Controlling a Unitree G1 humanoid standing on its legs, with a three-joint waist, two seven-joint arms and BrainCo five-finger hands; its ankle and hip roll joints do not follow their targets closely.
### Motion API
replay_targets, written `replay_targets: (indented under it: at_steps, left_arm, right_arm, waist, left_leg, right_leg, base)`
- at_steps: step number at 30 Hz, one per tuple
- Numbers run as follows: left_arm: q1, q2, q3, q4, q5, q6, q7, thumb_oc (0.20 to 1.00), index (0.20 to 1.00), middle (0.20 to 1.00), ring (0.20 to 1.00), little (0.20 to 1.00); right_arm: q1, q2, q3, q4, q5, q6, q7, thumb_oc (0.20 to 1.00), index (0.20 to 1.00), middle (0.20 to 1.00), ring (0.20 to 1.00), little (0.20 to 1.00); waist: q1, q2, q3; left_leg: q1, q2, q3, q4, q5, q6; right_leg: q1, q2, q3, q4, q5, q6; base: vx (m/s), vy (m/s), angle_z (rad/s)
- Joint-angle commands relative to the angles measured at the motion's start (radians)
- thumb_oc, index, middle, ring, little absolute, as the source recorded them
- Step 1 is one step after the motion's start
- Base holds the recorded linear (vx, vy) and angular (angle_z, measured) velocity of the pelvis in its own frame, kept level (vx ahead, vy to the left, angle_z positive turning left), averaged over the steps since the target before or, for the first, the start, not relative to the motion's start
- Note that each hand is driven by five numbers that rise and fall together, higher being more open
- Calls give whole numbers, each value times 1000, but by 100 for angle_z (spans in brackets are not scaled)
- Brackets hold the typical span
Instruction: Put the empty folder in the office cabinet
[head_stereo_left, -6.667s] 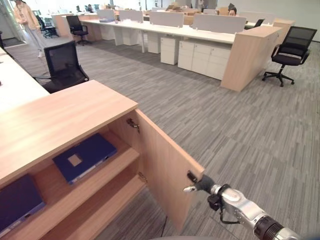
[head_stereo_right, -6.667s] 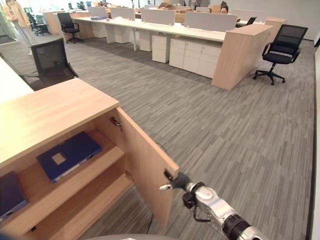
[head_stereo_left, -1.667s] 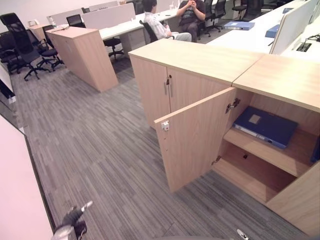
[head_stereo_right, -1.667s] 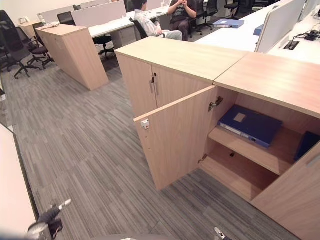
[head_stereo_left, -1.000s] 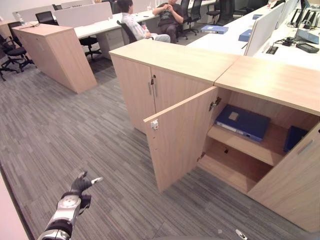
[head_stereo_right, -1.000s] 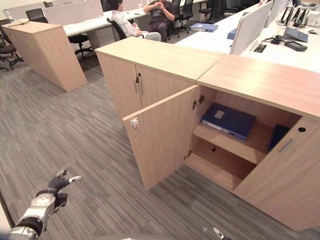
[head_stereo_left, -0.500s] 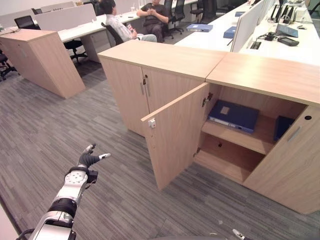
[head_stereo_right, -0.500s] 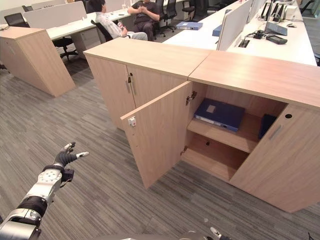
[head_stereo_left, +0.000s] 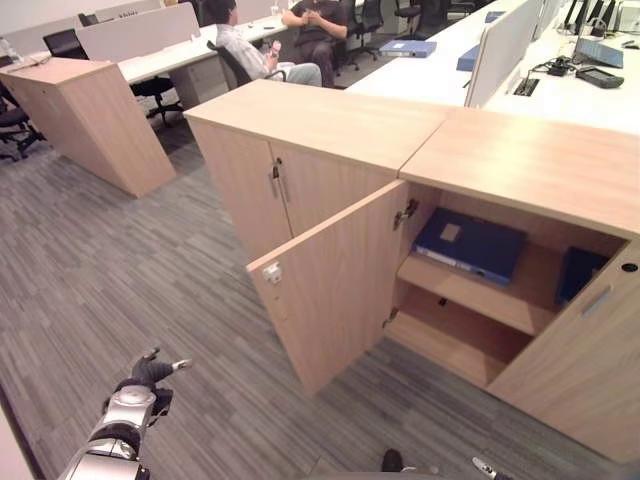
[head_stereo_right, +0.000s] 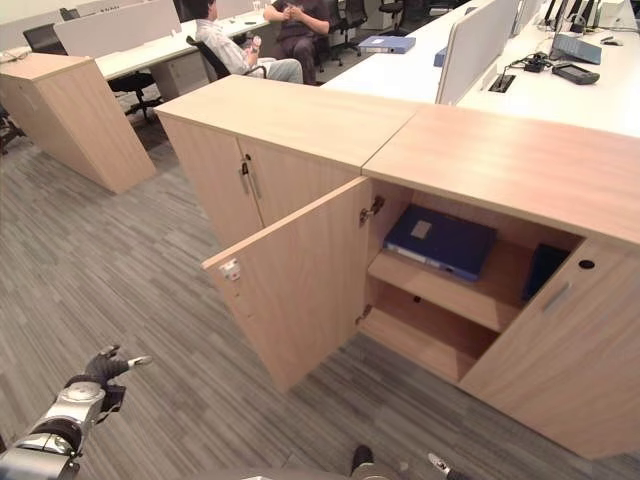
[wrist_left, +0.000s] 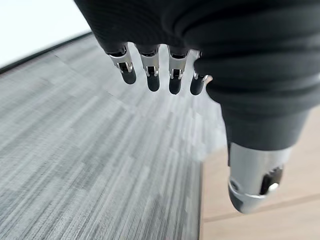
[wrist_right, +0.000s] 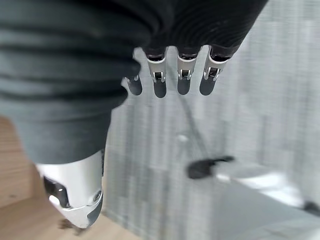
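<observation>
The office cabinet stands with its left door swung wide and its right door closed. A blue folder lies flat on the upper shelf, and a second dark blue folder lies flat at the shelf's right end. The lower shelf is bare. My left hand hangs low over the carpet, well left of the cabinet, with its fingers straight and nothing in it. My right hand is over the carpet too, open and holding nothing.
A closed two-door cabinet adjoins the open one on its left. Further left stands a wooden partition. Two people sit at desks behind, where another blue folder lies. Grey carpet spreads in front.
The whole view has shifted slightly. My left arm has dropped lower and nearer to me than half a second ago. The cabinet and folders are unchanged.
</observation>
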Motion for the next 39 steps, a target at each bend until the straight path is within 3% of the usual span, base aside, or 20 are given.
replay_targets:
  at_steps: [1,3,5,6,8,9,13,19,27,35,39]
  left_arm:
    - [-140,74,18,46,-54,-33,7,1000,1000,1000,1000,1000]
    - [-140,83,22,55,-58,-30,1,1000,1000,1000,1000,1000]
    - [-127,104,29,61,-72,-30,-10,1000,1000,1000,1000,1000]
    - [-117,107,32,56,-77,-31,-13,1000,1000,1000,1000,1000]
    - [-108,107,36,52,-82,-32,-14,1000,1000,1000,1000,1000]
    - [-99,115,37,50,-86,-33,-18,1000,1000,1000,1000,1000]
    - [-72,119,54,78,-71,-34,-26,1000,1000,1000,1000,1000]
    - [-30,101,58,48,-64,-36,-38,1000,1000,1000,1000,1000]
    - [23,40,22,1,-25,-36,-49,1000,1000,1000,1000,1000]
    - [81,-88,-100,-296,36,-43,-62,1000,1000,1000,1000,1000]
    - [66,-154,-147,-355,32,-46,-61,1000,1000,1000,1000,1000]
  right_arm:
    - [-54,-5,15,11,60,-24,-5,1000,1000,1000,1000,1000]
    - [-65,-15,20,6,56,-22,-3,1000,1000,1000,1000,1000]
    - [-70,-29,22,7,34,-21,1,1000,1000,1000,1000,1000]
    - [-68,-31,19,6,29,-22,1,1000,1000,1000,1000,1000]
    - [-65,-33,18,5,27,-23,1,1000,1000,1000,1000,1000]
    - [-56,-34,10,4,24,-26,-2,1000,1000,1000,1000,1000]
    - [-28,-27,-2,5,16,-27,13,1000,1000,1000,1000,1000]
    - [-4,-10,-17,31,11,-19,29,1000,1000,1000,1000,1000]
    - [-6,17,8,15,-8,-17,35,1000,1000,1000,1000,1000]
    - [-19,28,18,2,-48,-17,24,1000,1000,1000,1000,1000]
    - [-21,44,29,-3,-61,-13,19,1000,1000,1000,1000,1000]
  waist:
    - [-14,-17,42]
    - [5,-43,52]
    - [20,-52,55]
    - [23,-49,54]
    - [26,-45,52]
    - [30,-31,52]
    - [21,12,20]
    - [21,20,-7]
    - [31,5,-19]
    - [31,-19,-17]
    - [22,-28,-16]
  left_leg:
    - [-106,13,54,238,-53,-12]
    - [-137,1,61,187,-49,4]
    - [-156,-1,3,69,-1,-5]
    - [-160,3,-26,1,41,-9]
    - [-168,9,-55,-47,67,-13]
    - [-173,13,-100,-138,103,-20]
    - [-89,27,-114,-262,145,-35]
    - [-42,4,-97,-272,119,-27]
    - [-29,-10,-85,-272,93,-11]
    - [-29,-10,-91,-272,83,-3]
    - [-27,-9,-92,-272,78,-1]
  right_leg:
    - [42,-41,6,0,-106,117]
    - [45,-62,16,0,-101,110]
    - [54,-68,39,0,-106,113]
    - [55,-67,42,0,-111,112]
    - [57,-65,46,0,-116,112]
    - [71,-60,52,0,-125,114]
    - [80,-45,62,0,-130,119]
    - [94,-67,77,0,-129,130]
    - [89,-82,87,0,-123,144]
    - [87,-83,85,0,-129,148]
    - [87,-81,88,0,-132,148]
  base:
    - [49,-55,12]
    - [93,-28,-9]
    - [135,50,-30]
    - [82,69,-46]
    - [69,58,-38]
    - [77,82,-26]
    - [129,134,-27]
    - [99,119,-8]
    - [48,59,-4]
    - [0,0,0]
    - [0,0,0]
